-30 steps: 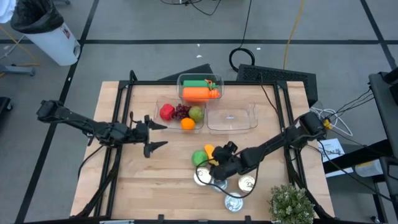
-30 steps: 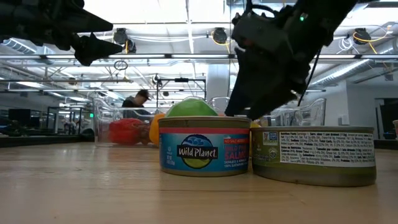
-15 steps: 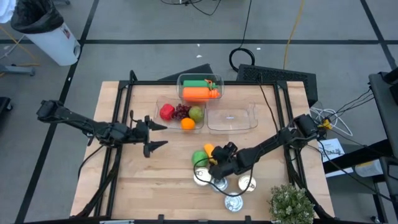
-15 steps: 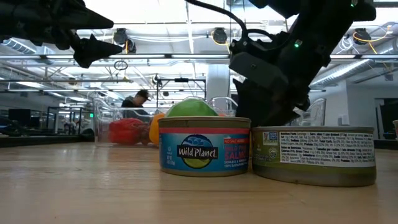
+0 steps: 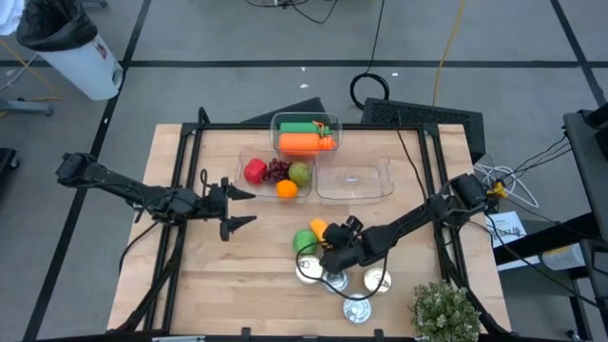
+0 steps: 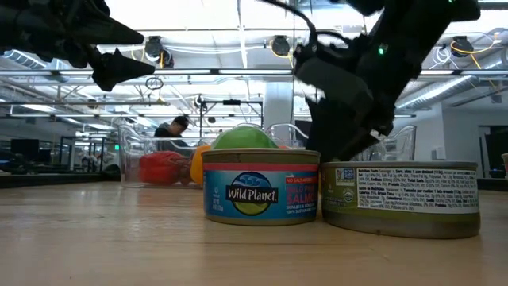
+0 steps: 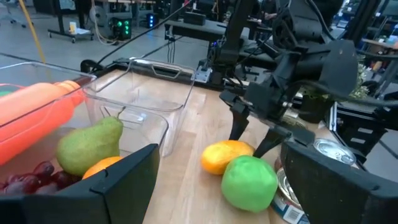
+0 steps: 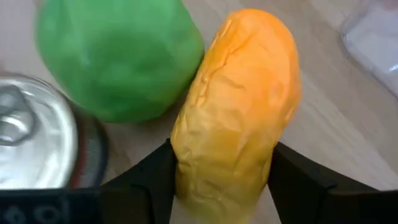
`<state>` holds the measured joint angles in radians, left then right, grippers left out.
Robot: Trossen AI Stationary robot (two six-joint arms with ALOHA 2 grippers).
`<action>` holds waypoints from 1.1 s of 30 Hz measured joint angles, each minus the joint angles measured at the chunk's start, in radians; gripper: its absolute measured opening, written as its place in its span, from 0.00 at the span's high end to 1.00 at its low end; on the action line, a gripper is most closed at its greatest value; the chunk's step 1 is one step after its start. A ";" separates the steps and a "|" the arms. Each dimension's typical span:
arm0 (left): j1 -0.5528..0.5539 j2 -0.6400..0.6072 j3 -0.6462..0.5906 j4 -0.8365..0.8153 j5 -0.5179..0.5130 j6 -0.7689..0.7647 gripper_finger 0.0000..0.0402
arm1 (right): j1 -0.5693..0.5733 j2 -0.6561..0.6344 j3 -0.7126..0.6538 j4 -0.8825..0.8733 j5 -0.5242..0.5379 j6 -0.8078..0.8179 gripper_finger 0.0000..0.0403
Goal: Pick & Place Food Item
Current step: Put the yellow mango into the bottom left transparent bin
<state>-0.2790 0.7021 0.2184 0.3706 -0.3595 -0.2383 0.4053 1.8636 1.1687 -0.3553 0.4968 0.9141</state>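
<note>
Reaching down at the front middle of the counter (image 5: 237,285), the right gripper (image 8: 221,186) has its two dark fingers (image 8: 149,186) on each side of the orange food (image 8: 239,106). In the right wrist view the fingers sit close against its sides, pinching it. The orange food lies on the wood, touching the green ball (image 8: 118,56) next to it. In the left wrist view the same gripper stands over the orange food (image 7: 227,155) and the green ball (image 7: 249,180).

A can (image 6: 260,187) with a blue label stands just in front of the green ball. A second can (image 6: 401,197) stands right beside it. From above, a third can (image 5: 357,310) sits nearer the front edge, close to a small plant (image 5: 445,313) in the front right corner.

The left gripper (image 5: 239,206) hangs over the left side of the counter, with its fingers spread and nothing between them. It is well apart from the food.

Farther back sit three clear tubs. One (image 5: 249,190) holds a red fruit (image 5: 254,171), grapes (image 5: 276,171), a pear (image 5: 300,173) and an orange (image 5: 287,189). The tub (image 5: 353,180) beside it has nothing in it. The tub (image 5: 304,119) behind holds an orange bottle and something green.

A person (image 6: 173,131) shows far back in the room.
</note>
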 joint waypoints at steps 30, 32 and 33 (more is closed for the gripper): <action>0.000 0.502 0.162 0.312 0.022 -0.424 0.13 | 0.075 -0.217 -0.001 -0.014 0.376 -0.853 0.48; 0.000 0.558 0.220 0.312 0.024 -0.392 0.13 | 0.075 -0.217 0.000 -0.010 0.400 -0.877 0.48; 0.000 0.584 0.248 0.312 0.029 -0.375 0.13 | 0.075 -0.217 0.000 -0.011 0.414 -0.886 0.48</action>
<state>-0.2790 1.2860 0.4661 0.6828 -0.3301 -0.6130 0.4801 1.6463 1.1683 -0.3659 0.9111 0.0277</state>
